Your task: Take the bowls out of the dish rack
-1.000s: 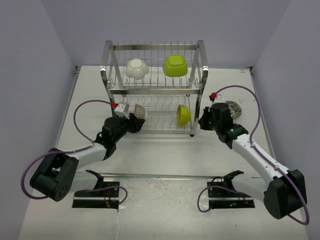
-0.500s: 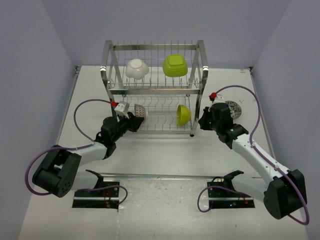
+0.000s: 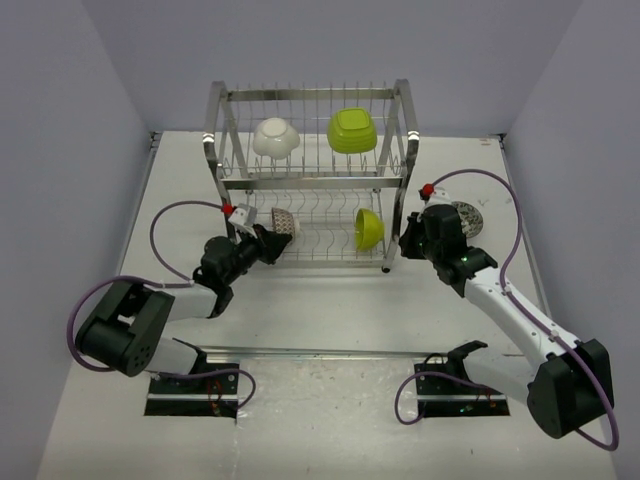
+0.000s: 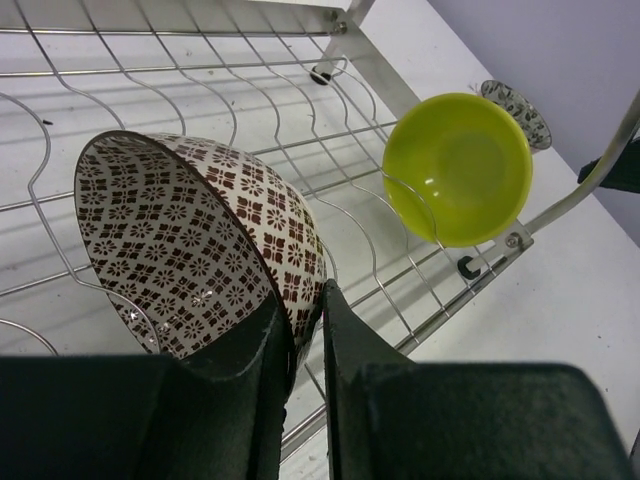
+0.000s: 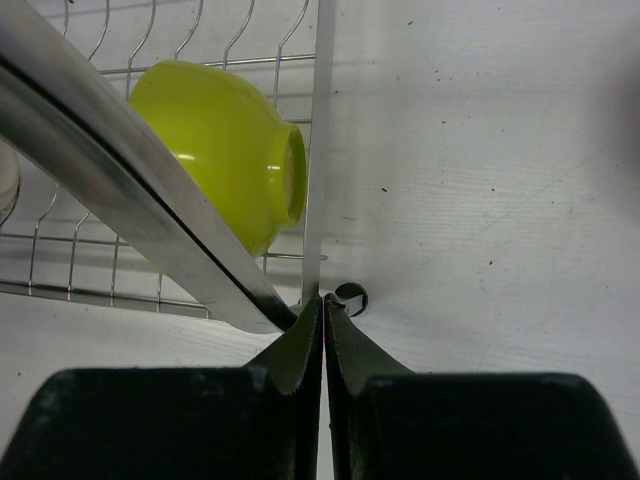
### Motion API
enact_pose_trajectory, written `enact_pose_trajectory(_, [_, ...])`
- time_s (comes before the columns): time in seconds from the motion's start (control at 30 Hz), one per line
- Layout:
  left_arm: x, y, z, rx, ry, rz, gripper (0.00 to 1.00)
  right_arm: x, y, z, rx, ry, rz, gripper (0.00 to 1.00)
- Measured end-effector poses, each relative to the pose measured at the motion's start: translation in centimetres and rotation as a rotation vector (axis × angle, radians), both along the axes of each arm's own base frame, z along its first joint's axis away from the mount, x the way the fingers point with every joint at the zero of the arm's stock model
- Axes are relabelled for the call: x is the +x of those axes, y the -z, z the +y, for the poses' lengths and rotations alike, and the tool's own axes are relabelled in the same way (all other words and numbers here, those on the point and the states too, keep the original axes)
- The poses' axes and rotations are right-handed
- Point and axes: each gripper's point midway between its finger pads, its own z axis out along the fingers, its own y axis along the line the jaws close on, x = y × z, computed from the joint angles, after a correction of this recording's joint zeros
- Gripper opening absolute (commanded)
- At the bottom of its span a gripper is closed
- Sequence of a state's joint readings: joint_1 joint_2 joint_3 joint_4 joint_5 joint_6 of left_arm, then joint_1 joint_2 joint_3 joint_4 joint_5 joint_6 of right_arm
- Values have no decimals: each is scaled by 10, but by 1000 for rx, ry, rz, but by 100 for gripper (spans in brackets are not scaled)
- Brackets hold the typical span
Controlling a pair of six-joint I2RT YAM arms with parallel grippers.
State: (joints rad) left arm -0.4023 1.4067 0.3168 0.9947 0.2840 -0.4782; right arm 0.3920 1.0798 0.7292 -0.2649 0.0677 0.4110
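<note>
Closing since earlier, left pincer (image 4: pixel 303 306) grips the brown-patterned bowl (image 4: pixel 190 240) in the chrome wire dish rack (image 3: pixel 310 183); right pincer (image 5: pixel 325 305) pinched shut, empty. One speckled bowl (image 3: pixel 467 216) out at the rack's three o'clock; four remain.

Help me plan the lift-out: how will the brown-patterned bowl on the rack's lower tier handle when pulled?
The glossy brown-patterned bowl looks rigid and possibly slippery; the left gripper has its jaws only on the thin rim, so it may pivot. Tilted among the chrome wire dish rack dividers, it could snag coming out.
</note>
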Motion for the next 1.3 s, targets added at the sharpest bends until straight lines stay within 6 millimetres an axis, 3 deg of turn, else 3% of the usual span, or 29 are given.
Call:
enact_pose_trajectory(0.3, [-17, -19, -15, -101, 100, -32, 0, 0, 0, -1, -8, 2, -1, 1])
enact_pose_trajectory(0.5, [-22, -39, -20, -147, 137, -75, 0, 2, -4, -2, -8, 7, -9, 0])
enact_pose_trajectory(0.8, [-26, -46, -24, -168, 171, -78, 0, 2, -4, -2, -9, 8, -11, 1])
enact_pose_trajectory(0.9, [-29, -57, -23, -176, 174, -100, 0, 2, -5, -2, -9, 12, -16, 1])
enact_pose_trajectory(1.13, [-55, -101, -16, -208, 191, -195, 0, 2, -16, -4, 3, 23, -48, 1])
enact_pose_trajectory(1.3, [-72, -103, -10, -204, 187, -177, 0, 1, -18, -7, 5, 37, -52, 1])
